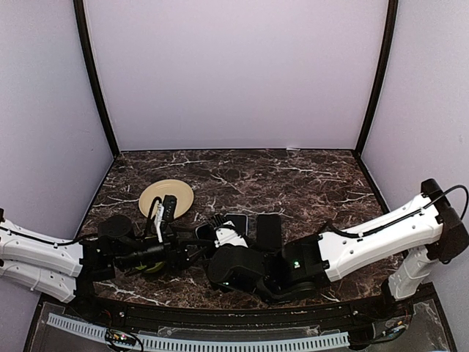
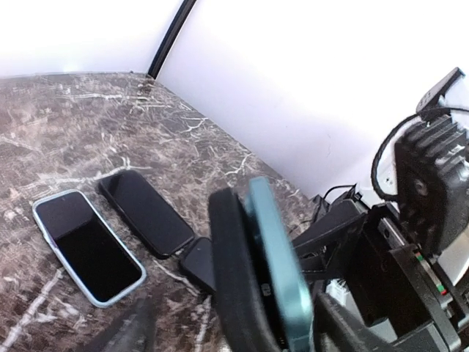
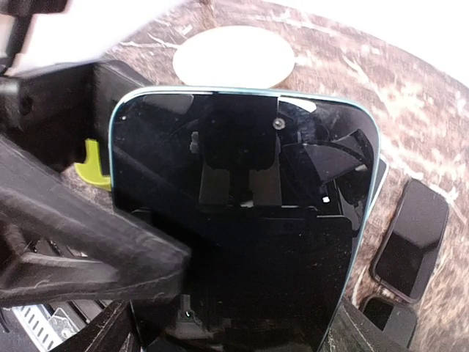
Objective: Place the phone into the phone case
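A phone with a teal rim and black screen (image 3: 242, 220) fills the right wrist view. My right gripper (image 3: 256, 330) is shut on it across its lower width. In the left wrist view the phone (image 2: 282, 271) stands edge-on above the table, with the black phone case (image 2: 231, 271) lying against its back. My left gripper (image 2: 242, 315) straddles both. One finger (image 2: 344, 323) is close to the phone. The other finger (image 2: 124, 330) stands apart from the case, with table showing between. In the top view both grippers meet near the front middle: the left (image 1: 199, 246) and the right (image 1: 223, 246).
On the marble table (image 1: 308, 176) lie a second phone with a light blue rim (image 2: 88, 246), a flat black slab (image 2: 146, 213) beside it, and a small dark piece (image 2: 198, 264). A cream plate (image 1: 166, 198) sits to the back left. A yellow-green item (image 3: 91, 161) lies by the left arm.
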{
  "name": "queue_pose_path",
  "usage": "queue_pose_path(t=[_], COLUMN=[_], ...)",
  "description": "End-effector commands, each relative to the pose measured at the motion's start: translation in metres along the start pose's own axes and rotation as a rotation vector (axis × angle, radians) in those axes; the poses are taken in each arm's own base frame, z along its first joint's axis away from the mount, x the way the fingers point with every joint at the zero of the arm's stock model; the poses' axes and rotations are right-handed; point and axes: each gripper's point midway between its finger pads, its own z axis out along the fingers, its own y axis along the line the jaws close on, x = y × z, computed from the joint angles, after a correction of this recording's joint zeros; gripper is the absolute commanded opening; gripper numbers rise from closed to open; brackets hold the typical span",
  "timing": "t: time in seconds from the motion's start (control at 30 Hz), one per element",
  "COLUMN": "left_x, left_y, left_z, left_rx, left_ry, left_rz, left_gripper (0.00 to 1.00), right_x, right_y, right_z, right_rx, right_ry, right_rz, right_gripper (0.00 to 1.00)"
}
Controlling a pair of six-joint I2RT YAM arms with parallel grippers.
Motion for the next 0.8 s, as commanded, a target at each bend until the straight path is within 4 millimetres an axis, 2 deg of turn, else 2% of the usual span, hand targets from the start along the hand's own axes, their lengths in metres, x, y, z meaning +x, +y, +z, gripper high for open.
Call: queue_pose_path(t=[0.0, 0.07, 0.13, 0.2, 0.27, 0.3, 0.4, 0.43, 0.5, 0.67, 0.77], left_x=[-0.015, -0.013, -0.01, -0.009, -0.01, -0.011, -0.01, -0.009, -0.009, -0.016, -0.018], left_y=[-0.017, -0.023, -0.029, -0.036, -0.043, -0.045, -0.05, -0.05, -0.054, -0.07, -0.08], left_z=[0.009, 0.012, 0.016, 0.018, 0.017, 0.016, 0.014, 0.013, 0.011, 0.0, -0.011], left_rx=[0.066, 0.098, 0.127, 0.163, 0.201, 0.212, 0.238, 0.24, 0.256, 0.325, 0.369], left_ry=[-0.021, -0.002, 0.021, 0.035, 0.033, 0.029, 0.041, 0.05, 0.053, 0.041, 0.042], left_rz=[0.008, 0.02, 0.032, 0.043, 0.059, 0.07, 0.105, 0.112, 0.141, 0.266, 0.357], left_gripper=[0.64, 0.5, 0.41, 0.37, 0.3, 0.23, 0.11, 0.05, 0.0, 0.0, 0.0], right_x=[-0.054, -0.057, -0.057, -0.056, -0.055, -0.055, -0.057, -0.057, -0.059, -0.047, -0.043], right_y=[0.004, 0.005, 0.007, 0.015, 0.024, 0.026, 0.025, 0.023, 0.023, 0.035, 0.034], right_z=[-0.025, -0.027, -0.026, -0.026, -0.027, -0.028, -0.032, -0.034, -0.038, -0.051, -0.07], right_rx=[-0.046, -0.054, -0.059, -0.098, -0.148, -0.16, -0.177, -0.183, -0.227, -0.435, -0.584], right_ry=[-0.191, -0.201, -0.198, -0.191, -0.183, -0.181, -0.188, -0.191, -0.196, -0.118, -0.051], right_rz=[0.061, 0.045, 0.026, -0.003, -0.031, -0.042, -0.061, -0.065, -0.086, -0.167, -0.232], right_gripper=[0.25, 0.25, 0.25, 0.25, 0.25, 0.26, 0.31, 0.35, 0.49, 0.97, 0.98])
